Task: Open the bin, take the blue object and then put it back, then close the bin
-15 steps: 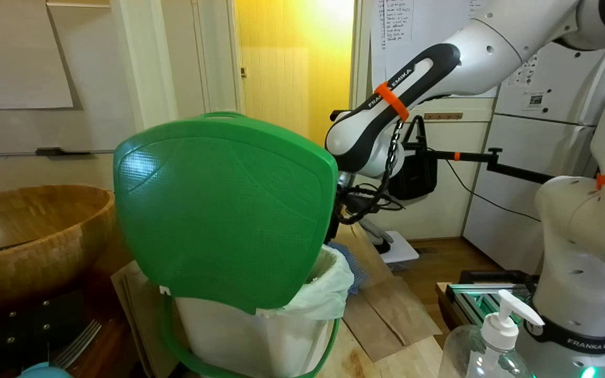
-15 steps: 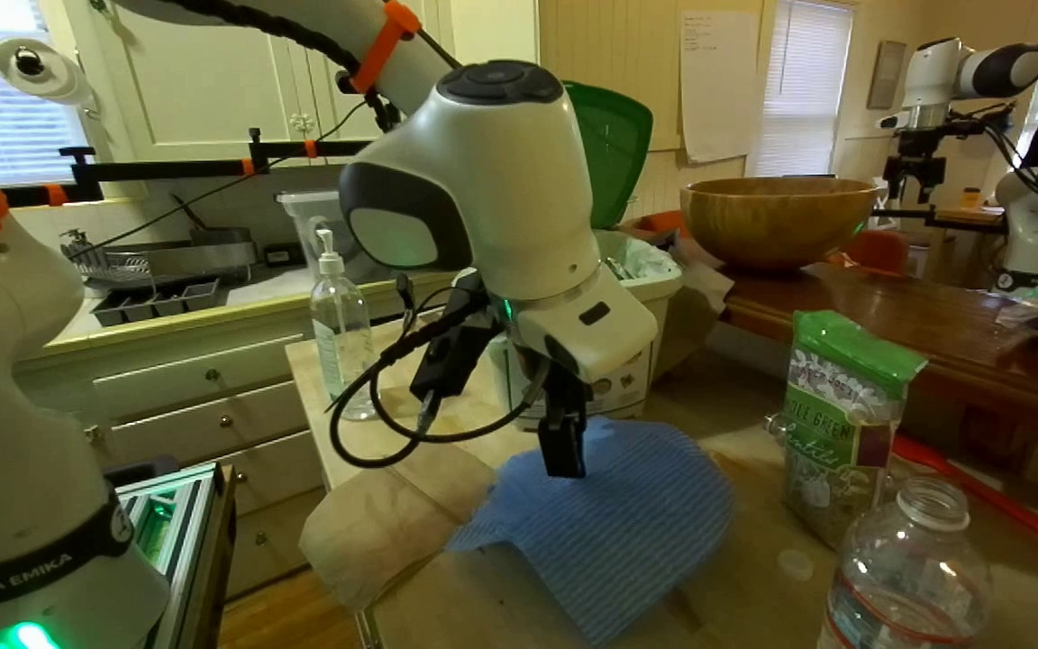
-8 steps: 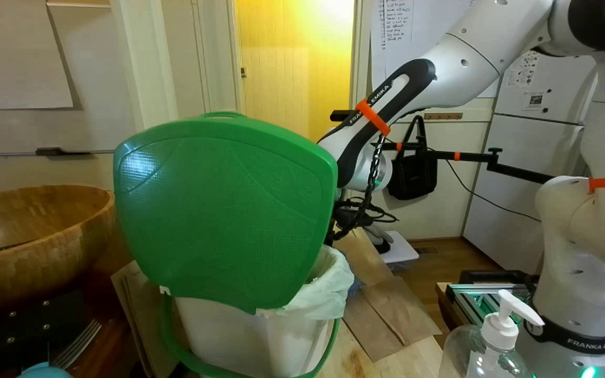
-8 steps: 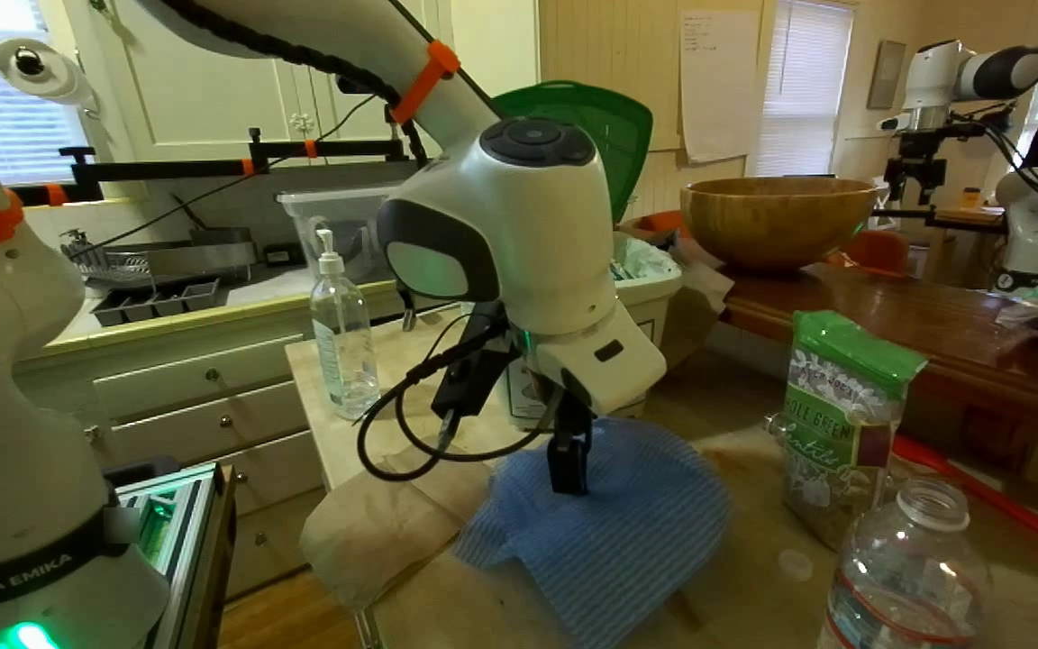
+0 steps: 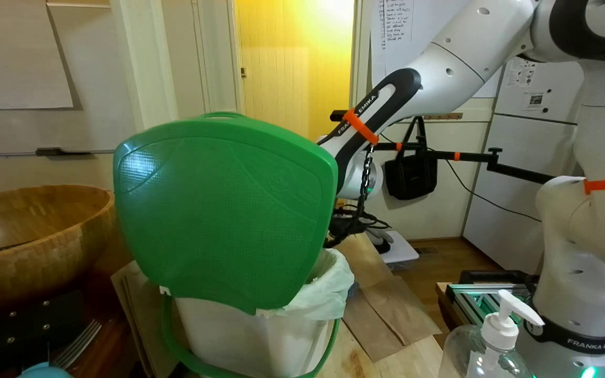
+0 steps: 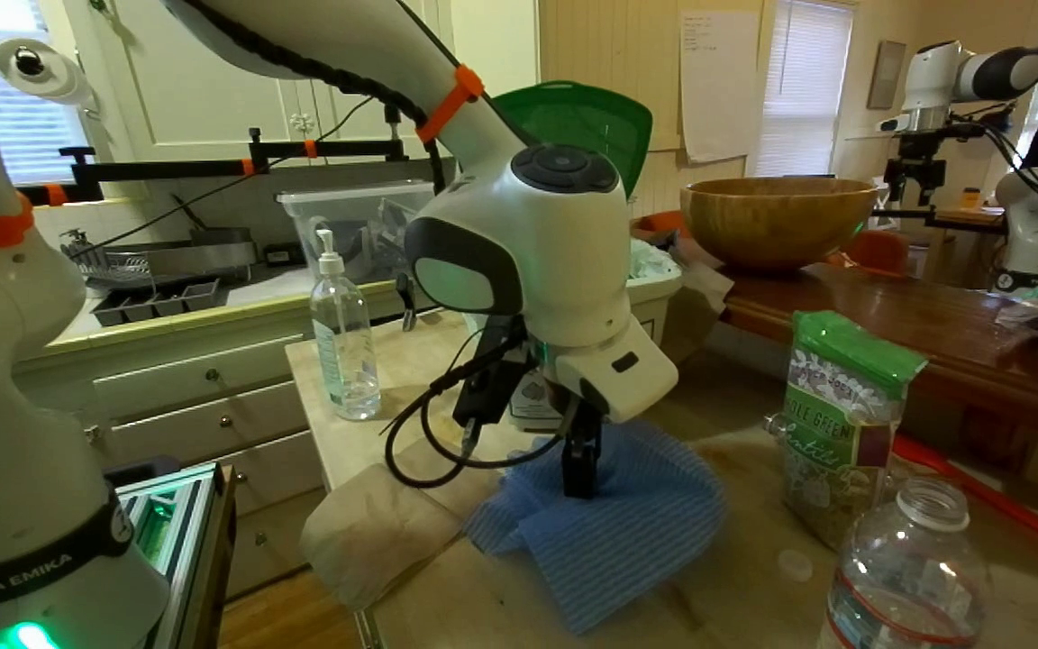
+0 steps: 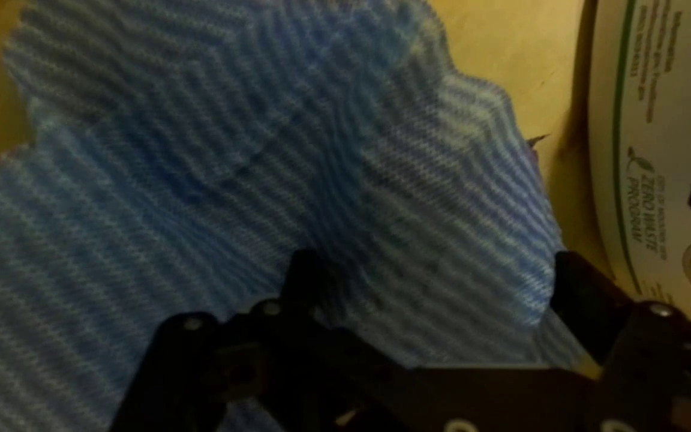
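The bin point(image 5: 244, 336) stands with its green lid point(image 5: 223, 215) raised and a pale liner point(image 5: 329, 294) over its rim; its printed side point(image 7: 669, 180) is at the right of the wrist view. In front of it on the table lies the blue object, a crumpled blue-and-white striped cloth point(image 6: 627, 541). My gripper point(image 7: 435, 264) is open wide, pointing down low over the cloth point(image 7: 429, 180). Folds of it lie between the fingers, the right one point(image 7: 588, 303) at the cloth's edge. The lid hides the fingers in an exterior view; whether they touch the table cannot be told.
A clear pump bottle point(image 6: 343, 361) stands near the bin, with brown paper point(image 6: 384, 532) beside the cloth. A bag of lentils point(image 6: 843, 433), a clear plastic bottle point(image 6: 906, 577) and a red strip point(image 6: 1006, 491) are across the table. A wooden bowl point(image 6: 776, 221) sits behind.
The arm has moved down, and in an exterior view slightly right, bringing the open gripper lower onto the cloth. The cloth has shifted and bunched a little. The bin has not moved.
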Robot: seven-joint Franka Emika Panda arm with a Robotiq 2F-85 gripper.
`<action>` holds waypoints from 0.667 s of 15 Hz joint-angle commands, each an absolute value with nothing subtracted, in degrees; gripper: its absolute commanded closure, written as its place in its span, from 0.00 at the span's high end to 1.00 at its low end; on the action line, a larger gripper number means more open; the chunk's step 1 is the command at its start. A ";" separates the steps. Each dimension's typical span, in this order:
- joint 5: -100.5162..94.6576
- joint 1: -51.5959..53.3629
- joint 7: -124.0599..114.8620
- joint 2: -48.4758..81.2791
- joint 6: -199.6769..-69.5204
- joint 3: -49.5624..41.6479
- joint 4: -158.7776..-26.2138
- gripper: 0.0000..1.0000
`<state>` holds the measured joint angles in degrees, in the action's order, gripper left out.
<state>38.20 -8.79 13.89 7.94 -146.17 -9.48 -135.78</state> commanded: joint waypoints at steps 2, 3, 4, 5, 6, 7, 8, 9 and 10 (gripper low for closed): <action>33.93 -9.88 14.44 10.19 -146.07 -8.50 -134.88 1.00; 32.18 -9.96 14.19 10.27 -145.66 -8.62 -134.95 0.91; 30.54 -10.07 14.11 10.31 -145.26 -8.68 -134.96 0.80; 28.92 -10.20 14.11 10.26 -144.80 -8.72 -134.98 0.66; 27.79 -10.35 14.17 10.20 -144.73 -8.64 -134.99 0.58; 26.55 -10.52 14.23 10.05 -144.60 -8.64 -135.04 0.49; 25.65 -10.62 14.22 9.97 -144.58 -8.65 -135.00 0.43; 24.88 -10.77 14.22 9.81 -144.60 -8.68 -134.99 0.35; 24.40 -10.96 14.24 9.55 -144.61 -8.71 -134.98 0.33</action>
<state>27.20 -9.66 14.11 8.74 -145.84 -9.11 -135.40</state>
